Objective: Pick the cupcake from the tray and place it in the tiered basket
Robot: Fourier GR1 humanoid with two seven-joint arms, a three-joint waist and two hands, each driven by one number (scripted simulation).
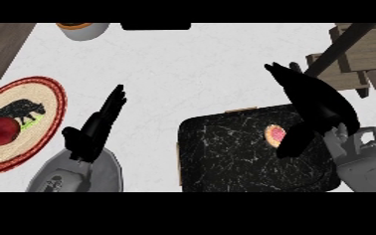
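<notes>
Black-marbled tray (220,154) at 5 o'clock carries the cupcake (274,134). Right hand (317,104) hovers just beside it, fingers spread, thumb down. Left hand (95,127) rests at 8 o'clock, fingers straight together.

A kitchen, seen from above a white desk.

The pale marbled desk (191,64) carries tableware and food. Under the right hand's fingers (290,144) lies a black speckled tray (235,154) with a pink-topped cupcake (274,134). Left of the left hand's fingers (110,104) sits a red-rimmed plate (51,92). A wooden tiered basket (349,55) stands just beyond the right fingers.
</notes>
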